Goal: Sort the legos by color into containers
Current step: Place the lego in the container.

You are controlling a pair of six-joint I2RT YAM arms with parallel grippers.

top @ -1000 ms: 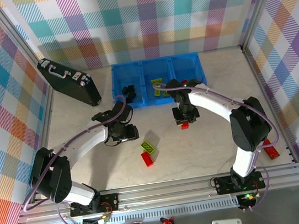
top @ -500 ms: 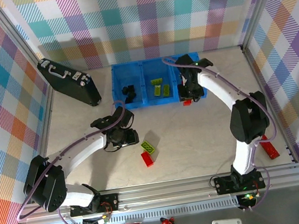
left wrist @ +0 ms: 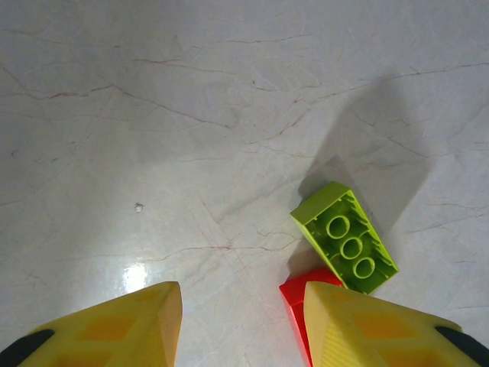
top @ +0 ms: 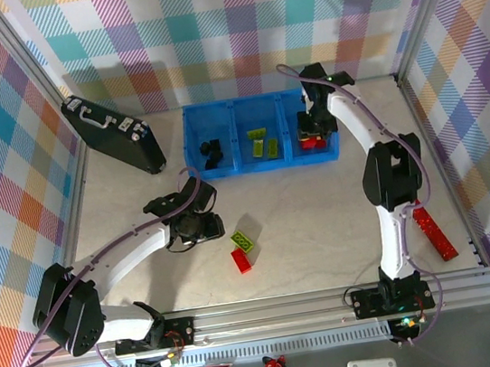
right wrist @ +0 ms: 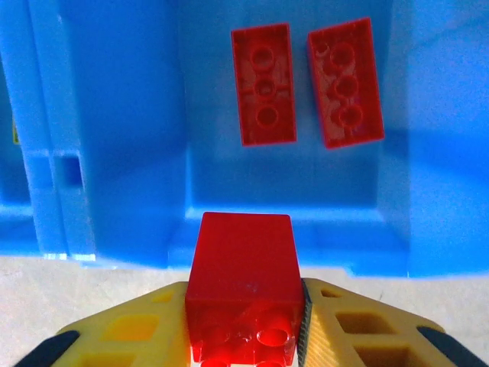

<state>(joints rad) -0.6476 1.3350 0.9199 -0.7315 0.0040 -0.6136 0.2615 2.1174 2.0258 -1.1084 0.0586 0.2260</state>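
Observation:
My right gripper [right wrist: 243, 325] is shut on a red lego [right wrist: 243, 279], held at the near wall of the blue tray's right container [right wrist: 397, 153], where two red legos [right wrist: 263, 84] lie. From above, the right gripper [top: 310, 134] hangs over that right container [top: 327, 126]. The middle container holds lime-green legos [top: 263, 142] and the left one a black lego [top: 212, 150]. My left gripper [left wrist: 243, 325] is open just above the table, left of a lime-green lego [left wrist: 345, 238] lying studs down against a red lego [left wrist: 299, 300] that is half hidden by my right finger. Seen from overhead, the left gripper [top: 206, 231] sits beside them.
A black briefcase-like case [top: 113, 134] lies at the back left. A long red glittery stick [top: 433, 232] lies by the right wall. Plaid walls enclose the table, with a metal rail [top: 272, 312] along the front edge.
The right arm has carried the red lego from the table's middle back to the tray's right compartment. The left gripper has shifted slightly toward the two loose legos.

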